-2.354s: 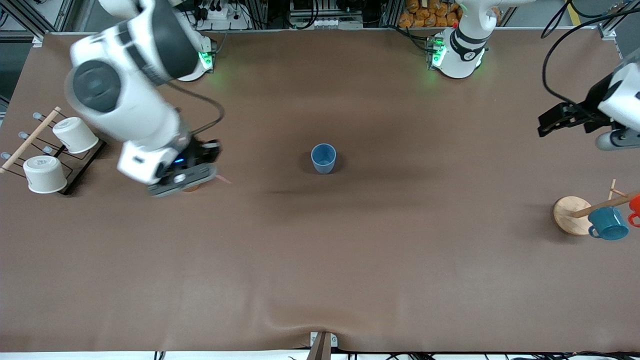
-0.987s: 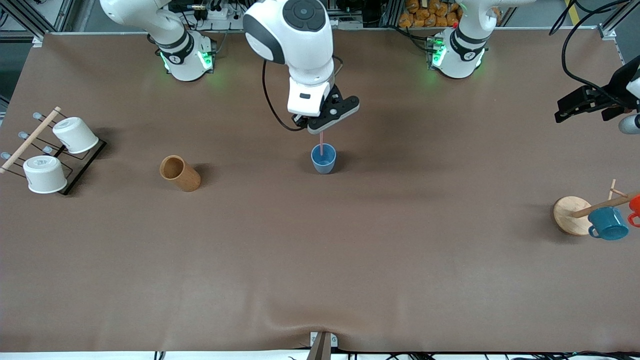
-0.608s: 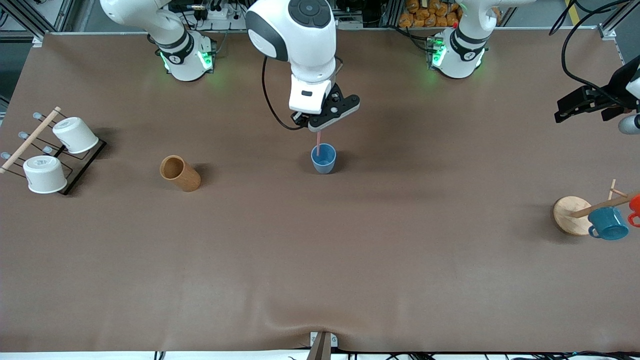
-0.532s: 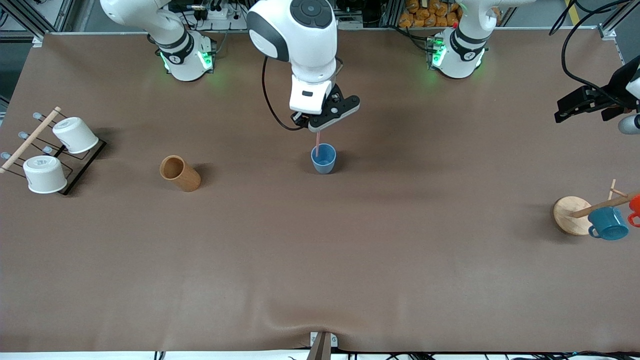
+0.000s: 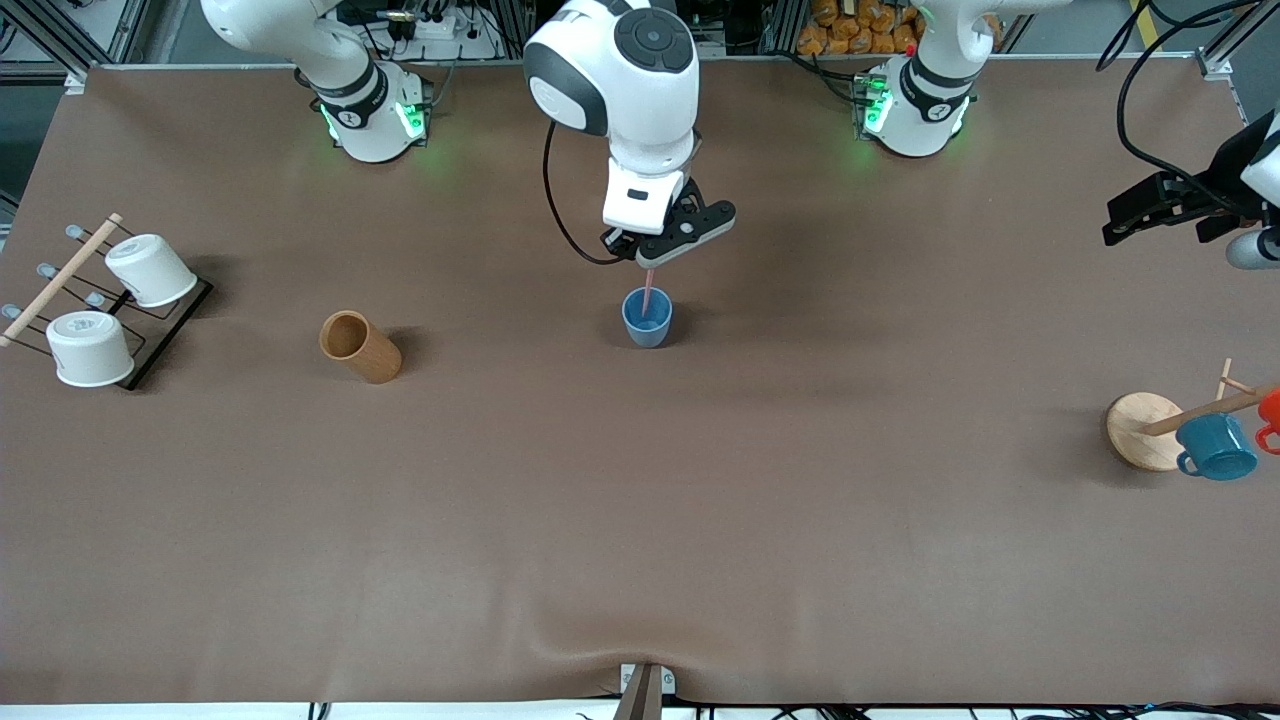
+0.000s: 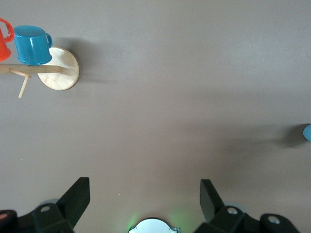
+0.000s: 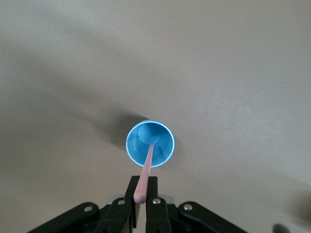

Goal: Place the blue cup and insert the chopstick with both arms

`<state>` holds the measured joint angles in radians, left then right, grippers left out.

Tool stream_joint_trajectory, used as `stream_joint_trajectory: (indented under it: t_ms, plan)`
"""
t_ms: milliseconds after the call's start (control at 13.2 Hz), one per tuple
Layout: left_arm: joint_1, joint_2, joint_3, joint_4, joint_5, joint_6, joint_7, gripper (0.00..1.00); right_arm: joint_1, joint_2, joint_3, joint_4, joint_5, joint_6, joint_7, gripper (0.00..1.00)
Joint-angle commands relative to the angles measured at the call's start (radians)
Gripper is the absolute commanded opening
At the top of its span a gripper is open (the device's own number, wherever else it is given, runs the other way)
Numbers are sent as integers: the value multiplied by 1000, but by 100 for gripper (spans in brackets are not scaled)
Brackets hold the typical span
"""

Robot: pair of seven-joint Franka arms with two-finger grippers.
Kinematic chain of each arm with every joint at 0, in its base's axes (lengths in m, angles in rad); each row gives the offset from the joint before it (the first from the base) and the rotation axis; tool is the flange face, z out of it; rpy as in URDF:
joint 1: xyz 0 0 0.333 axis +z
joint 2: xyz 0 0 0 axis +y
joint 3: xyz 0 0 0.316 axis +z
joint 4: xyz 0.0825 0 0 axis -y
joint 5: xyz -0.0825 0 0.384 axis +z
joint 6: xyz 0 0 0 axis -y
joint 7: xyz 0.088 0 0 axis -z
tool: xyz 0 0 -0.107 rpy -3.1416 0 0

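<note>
The blue cup [image 5: 647, 317] stands upright at mid-table; it also shows in the right wrist view [image 7: 150, 143]. My right gripper [image 5: 652, 262] hangs just above the cup, shut on the pink chopstick [image 5: 648, 291], which hangs down with its lower end inside the cup. In the right wrist view the chopstick [image 7: 147, 164] runs from between the fingers [image 7: 143, 187] into the cup's mouth. My left gripper [image 5: 1135, 212] is open and empty, held in the air at the left arm's end of the table; its fingers [image 6: 77, 194] stand wide apart.
A brown wooden cup [image 5: 358, 346] stands upright toward the right arm's end. A black rack with two white cups [image 5: 90, 310] stands past it. A wooden mug stand [image 5: 1145, 430] with a teal mug [image 5: 1215, 447] is at the left arm's end.
My right arm carried the chopstick from beside the wooden cup to over the blue cup, then shifted slightly toward the left arm's end; the chopstick's tip is now in the cup. The left arm barely moved.
</note>
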<state>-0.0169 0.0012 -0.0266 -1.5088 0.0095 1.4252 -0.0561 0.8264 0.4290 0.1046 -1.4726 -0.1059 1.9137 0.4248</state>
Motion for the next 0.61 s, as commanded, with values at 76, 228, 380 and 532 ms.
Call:
stream_joint_trajectory:
  t_ms: [76, 228, 380, 532]
  plan:
    - [0, -13, -56, -8, -6, -8, -7, 100, 27, 13, -9, 1, -21, -1, 26, 16]
    - [6, -13, -58, -8, -6, -8, -7, 100, 27, 13, -11, 1, -23, 1, 26, 100]
    - [9, -16, -58, -13, -8, -8, -8, 100, 25, 11, -11, 1, -23, -2, 26, 100]
    - [11, -16, -56, -13, -8, -8, -8, 100, 22, 5, -11, 3, -23, -8, 26, 100]
